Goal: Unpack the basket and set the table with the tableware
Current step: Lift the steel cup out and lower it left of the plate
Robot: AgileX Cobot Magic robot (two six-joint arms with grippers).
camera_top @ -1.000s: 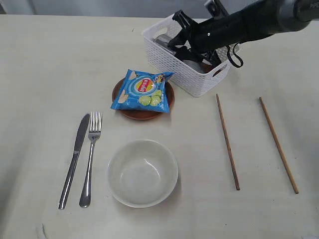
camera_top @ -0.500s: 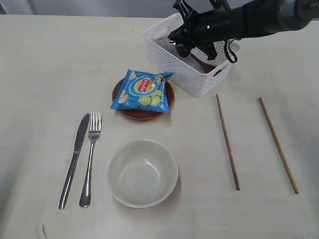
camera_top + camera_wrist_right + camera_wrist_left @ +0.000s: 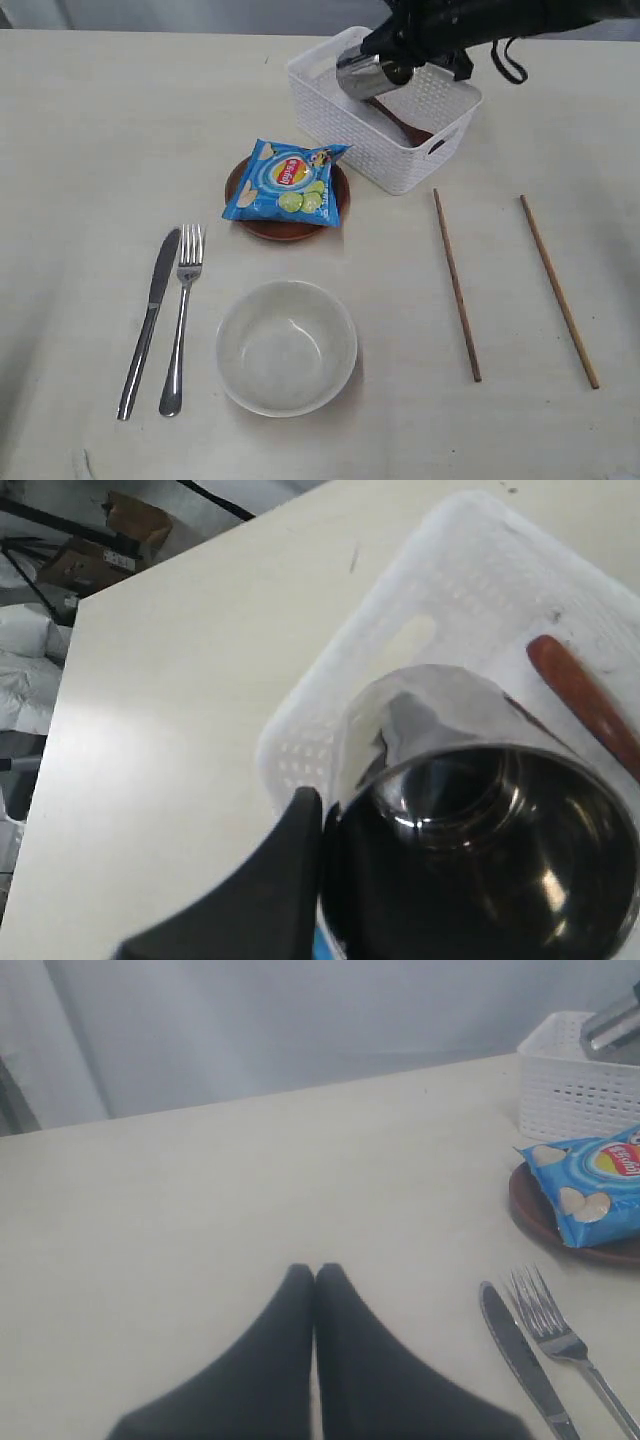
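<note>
The unpacking step was in hand. The steel cup (image 3: 362, 75) was held in the air over the basket (image 3: 400, 160), which was seen at about 1 o'clock on the table (image 3: 90, 120) in the exterior view. The cup was tipped on its side. It was pinched at the rim by the right gripper (image 3: 392, 58), with the jaws pulled in narrow on the thin wall. Both fingers could be seen in the right wrist view; one was outside the cup and the other inside it. The reddish-brown spoon (image 3: 402, 122) was left lying in the basket.

Next, the cup would need to be carried clear of the basket wall, turned upright, and set down on a bare spot, perhaps at 12 o'clock from the chopsticks (image 3: 457, 285). A firm pinch would be needed, because shiny steel can slip.

The left gripper (image 3: 315, 1280) was closed, with its fingers touching. Nothing was held by it. It was placed over bare table, at about 9 o'clock from the knife (image 3: 525, 1360).
</note>
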